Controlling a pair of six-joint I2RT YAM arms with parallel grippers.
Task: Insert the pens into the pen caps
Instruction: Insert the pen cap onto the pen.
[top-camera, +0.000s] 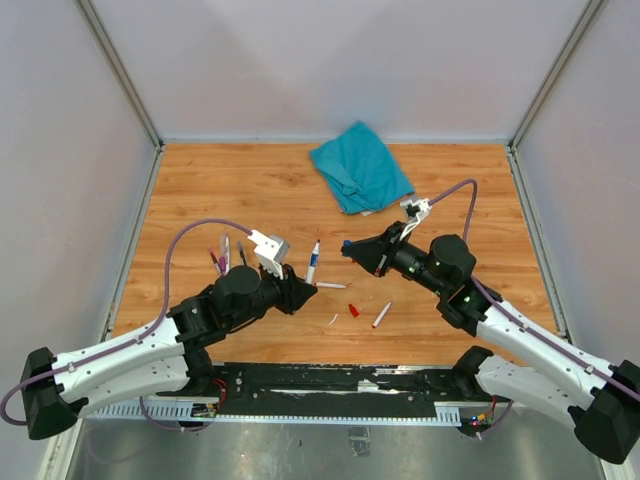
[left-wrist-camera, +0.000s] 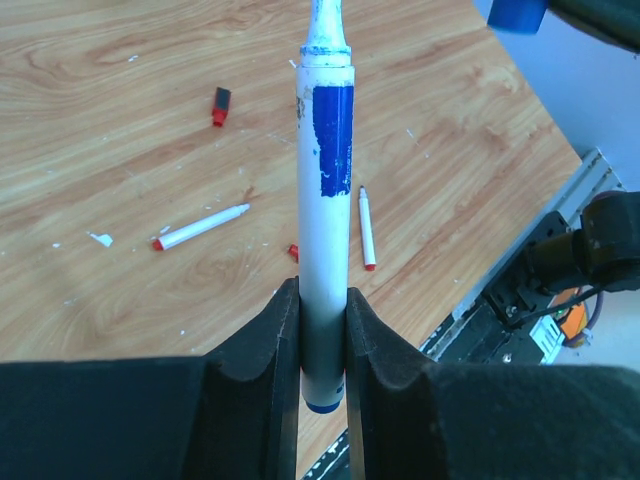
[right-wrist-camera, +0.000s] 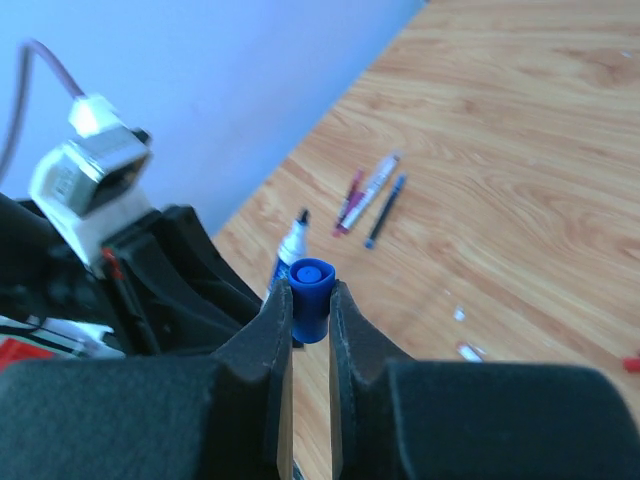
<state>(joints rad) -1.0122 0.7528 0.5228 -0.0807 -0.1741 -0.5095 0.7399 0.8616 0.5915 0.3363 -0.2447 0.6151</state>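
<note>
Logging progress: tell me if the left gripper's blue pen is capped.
Uncapped: the blue pen shows a bare tip; the blue cap sits apart in the right gripper.

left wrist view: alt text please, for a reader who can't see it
The left tool clamps a white pen with a blue label, its uncapped tip pointing away over the wooden table. On the table behind lie a red-tipped pen, a second one and a small red cap.
</note>
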